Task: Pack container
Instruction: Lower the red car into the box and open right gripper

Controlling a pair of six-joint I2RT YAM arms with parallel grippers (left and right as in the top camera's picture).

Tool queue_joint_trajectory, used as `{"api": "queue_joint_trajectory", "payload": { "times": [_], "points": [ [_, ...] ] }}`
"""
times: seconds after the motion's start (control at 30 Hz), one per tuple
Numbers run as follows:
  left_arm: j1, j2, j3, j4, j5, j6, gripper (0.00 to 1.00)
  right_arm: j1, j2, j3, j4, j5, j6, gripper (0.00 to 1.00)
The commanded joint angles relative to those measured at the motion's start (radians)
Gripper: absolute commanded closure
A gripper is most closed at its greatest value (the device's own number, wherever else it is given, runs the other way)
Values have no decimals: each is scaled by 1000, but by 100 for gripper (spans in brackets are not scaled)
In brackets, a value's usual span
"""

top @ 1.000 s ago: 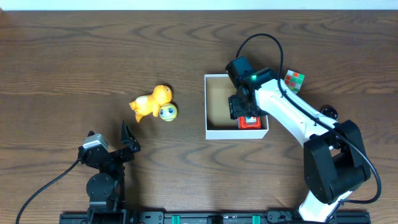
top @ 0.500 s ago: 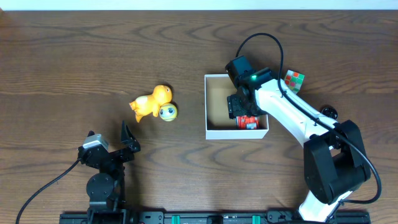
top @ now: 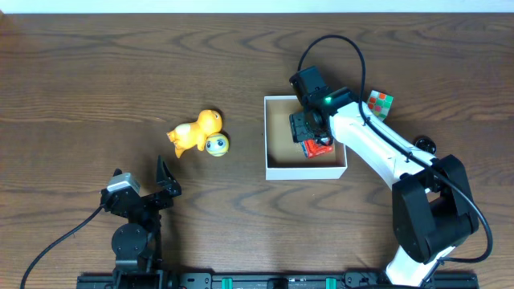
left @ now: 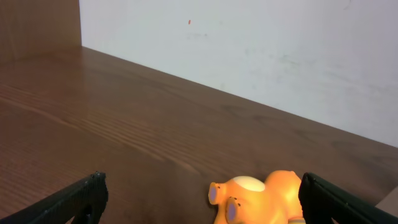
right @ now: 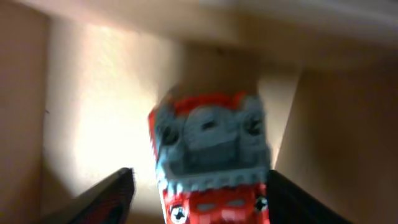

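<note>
Between the fingers point(right: 115, 190) of the right gripper point(right: 199, 183) lies a red and grey toy vehicle point(right: 208, 143), seen blurred in the wrist view. The gripper is partly spread. One finger stands clear of the toy with a strip of lit floor showing between them. The other finger sits just beside the toy's opposite flank, and whether it touches cannot be told. Nothing is clamped.

Directly beneath this gripper is the container point(top: 301, 172), a square, shallow white box with a tan-brown cardboard inside. The gripper points down into it, over the half nearer the arm's own base. The toy vehicle rests on the container floor under the fingertips, near the wall on that side. The half of the floor farther from the arm is bare.

Beyond the container wall, on the outer side of the right arm, a colour-tiled puzzle cube point(top: 381, 102) sits on the wooden table point(top: 96, 80).

The left gripper point(left: 202, 190) is held high above the table with its fingers spread to full width and nothing between them. Ahead of it, well apart from the fingertips, lies an orange toy figure point(top: 195, 131). A small yellow ball with a face point(top: 216, 144) touches the figure on the side toward the container.
</note>
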State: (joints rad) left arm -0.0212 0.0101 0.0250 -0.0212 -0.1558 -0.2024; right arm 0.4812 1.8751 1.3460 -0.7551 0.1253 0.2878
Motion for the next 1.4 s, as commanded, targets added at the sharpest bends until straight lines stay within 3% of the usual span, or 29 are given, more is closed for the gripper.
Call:
{"api": "queue_joint_trajectory", "payload": {
  "times": [0.0,0.13,0.77,1.07,1.2,1.37],
  "points": [
    [5,-6,-21,-35,-1,17,2,6,10,-2,20,10,-54,40],
    [5,-6,-21,-35,-1,17,2,6,10,-2,-8,9,-53,48],
    [5,-6,-21,-35,-1,17,2,6,-2,1,-211,10,-43,52],
    [5,-6,-21,-35,-1,17,2,6,-79,22,-217,29,-42,54],
    [5,-6,-21,-35,-1,17,2,6,-114,33,-194,54,-42,48],
    [5,-6,-21,-35,-1,17,2,6,-124,33,-158,62,-42,35]
  ]
}}
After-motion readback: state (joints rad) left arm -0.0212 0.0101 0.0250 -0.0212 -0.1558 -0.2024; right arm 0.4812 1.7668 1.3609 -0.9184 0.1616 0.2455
